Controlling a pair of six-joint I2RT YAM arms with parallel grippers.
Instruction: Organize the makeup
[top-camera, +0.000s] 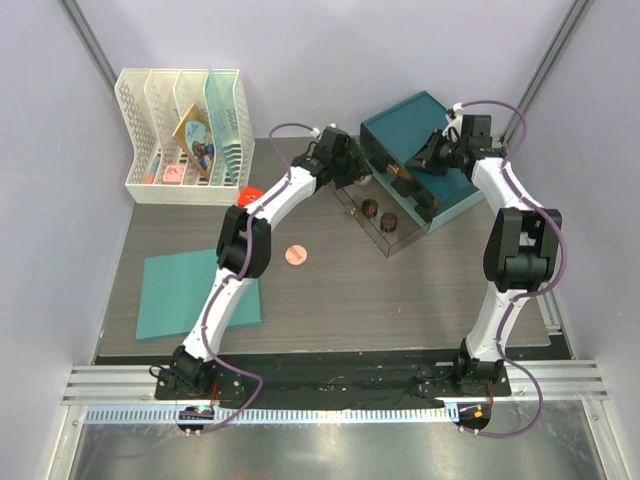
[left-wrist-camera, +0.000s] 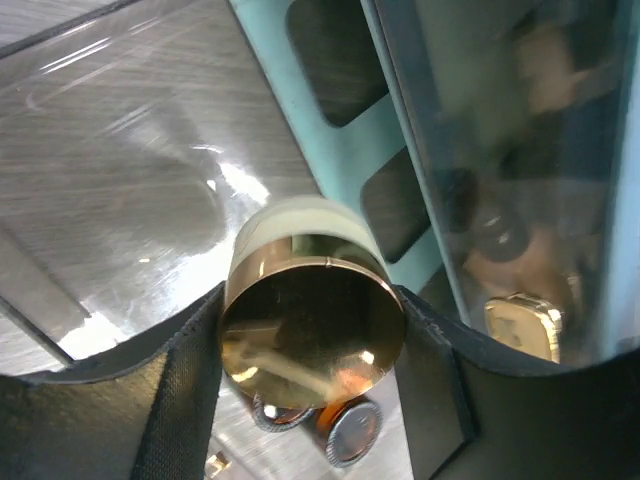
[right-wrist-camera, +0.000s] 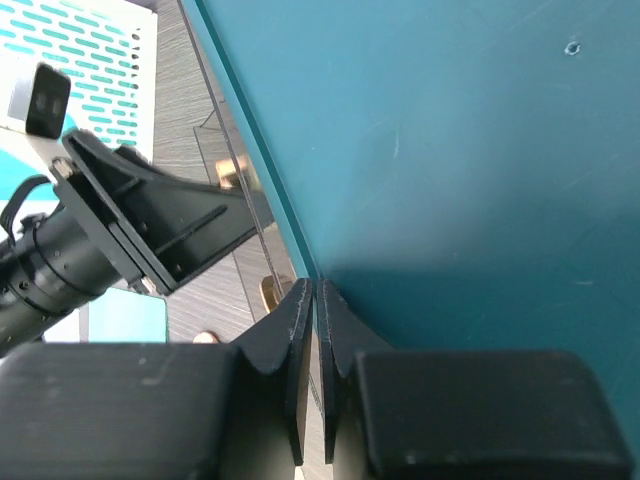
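Note:
My left gripper (top-camera: 358, 178) is shut on the gold-lidded jar (left-wrist-camera: 312, 320), with one finger on each side of it (left-wrist-camera: 312, 330). It holds the jar over the clear tray (top-camera: 392, 240) of the teal organizer (top-camera: 412, 128). Two dark brown round jars (top-camera: 378, 214) lie in that tray and also show under the gold jar in the left wrist view (left-wrist-camera: 350, 435). The pink round compact (top-camera: 295, 255) lies on the table. My right gripper (top-camera: 425, 160) is shut on the thin edge of the organizer's teal lid (right-wrist-camera: 450, 130), its fingers pressed together there (right-wrist-camera: 316, 290).
A white slotted rack (top-camera: 185, 135) with a picture card stands at the back left, with a red object (top-camera: 248, 195) beside it. A flat teal mat (top-camera: 190, 290) lies front left. Behind the clear wall, a gold-capped item (left-wrist-camera: 522, 325) sits inside the organizer.

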